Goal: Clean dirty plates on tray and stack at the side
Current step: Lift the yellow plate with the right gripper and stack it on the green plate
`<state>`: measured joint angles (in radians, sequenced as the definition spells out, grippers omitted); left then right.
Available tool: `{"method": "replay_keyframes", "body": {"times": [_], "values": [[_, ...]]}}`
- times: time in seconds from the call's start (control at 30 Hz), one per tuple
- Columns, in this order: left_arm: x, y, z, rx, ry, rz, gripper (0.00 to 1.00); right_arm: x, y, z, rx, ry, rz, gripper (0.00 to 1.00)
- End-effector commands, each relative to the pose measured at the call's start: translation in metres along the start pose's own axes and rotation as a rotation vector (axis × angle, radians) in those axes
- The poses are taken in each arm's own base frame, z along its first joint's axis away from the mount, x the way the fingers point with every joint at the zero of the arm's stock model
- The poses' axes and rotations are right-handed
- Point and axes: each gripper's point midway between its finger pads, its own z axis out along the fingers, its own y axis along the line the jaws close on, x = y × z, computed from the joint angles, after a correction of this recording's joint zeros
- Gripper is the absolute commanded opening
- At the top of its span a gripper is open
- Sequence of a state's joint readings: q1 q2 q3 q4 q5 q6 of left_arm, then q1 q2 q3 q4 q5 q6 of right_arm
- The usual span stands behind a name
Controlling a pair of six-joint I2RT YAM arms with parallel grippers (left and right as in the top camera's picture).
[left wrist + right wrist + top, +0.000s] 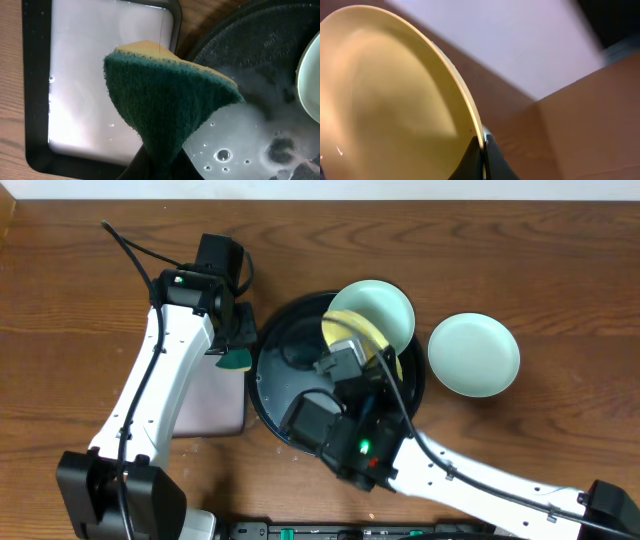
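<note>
Pale yellow plastic fills my right wrist view: the yellow plate [395, 100], small, round, shallow, smooth and glossy. My right gripper [483, 152] is clamped on its rim, one dark finger on each face, at the plate's four o'clock edge in that view. The plate is tipped up on edge with its hollow face turned toward nine o'clock. Foreshortened, it reads as an ellipse whose long axis runs from ten o'clock down to five o'clock.

From overhead, the yellow plate [345, 330] is over the two o'clock part of the round black tray [275, 375], showing as a narrow crescent beside my right gripper [352, 352]. A mint-blue plate [385, 305] lies across the tray's rim at one o'clock, partly behind the yellow one. A second mint-blue plate [474, 355] lies flat on the wooden table [560, 280] at three o'clock from the tray, apart from it.

My left gripper [238, 342] is pinched on a sponge [237, 361] at the tray's nine o'clock rim. In the left wrist view the sponge [165, 100] shows a green scrub face and a yellow back. It hangs between the rectangular tray [100, 75] and the black tray, where suds [235, 135] lie.
</note>
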<state>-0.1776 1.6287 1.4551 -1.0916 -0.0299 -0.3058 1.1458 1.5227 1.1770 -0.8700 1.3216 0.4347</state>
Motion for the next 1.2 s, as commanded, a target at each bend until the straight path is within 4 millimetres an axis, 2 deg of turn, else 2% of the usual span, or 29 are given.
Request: {"method": "replay_keyframes", "body": {"times": [0.0, 0.17, 0.3, 0.47, 0.67, 0.77, 0.97, 1.07, 1.17], "values": [[0.000, 0.004, -0.001, -0.011, -0.008, 0.016, 0.07, -0.028, -0.038, -0.017, 0.195, -0.133, 0.036, 0.01], [0.000, 0.004, -0.001, -0.011, -0.007, 0.016, 0.07, -0.028, -0.034, -0.019, 0.173, -0.135, 0.047, 0.01], [0.000, 0.004, -0.001, -0.011, -0.007, 0.016, 0.07, -0.021, -0.017, -0.014, 0.071, -0.085, 0.048, 0.01], [0.000, 0.004, -0.001, -0.012, -0.006, 0.016, 0.07, 0.002, 0.013, 0.000, -0.115, 0.060, 0.130, 0.01], [0.000, 0.004, -0.001, -0.011, -0.007, 0.016, 0.07, 0.037, 0.055, 0.011, -0.400, 0.321, 0.229, 0.01], [0.000, 0.004, -0.001, -0.011, -0.007, 0.016, 0.08, 0.047, 0.064, 0.018, -0.496, 0.426, 0.286, 0.01], [0.000, 0.004, -0.001, -0.011, -0.007, 0.016, 0.07, 0.056, 0.060, 0.037, -0.666, 0.588, 0.444, 0.01], [0.000, 0.004, -0.001, -0.011, -0.007, 0.016, 0.08, 0.059, 0.044, 0.052, -0.722, 0.640, 0.545, 0.01], [0.000, 0.004, -0.001, -0.011, -0.008, 0.016, 0.08, 0.071, 0.016, 0.073, -0.719, 0.688, 0.642, 0.01]]}}
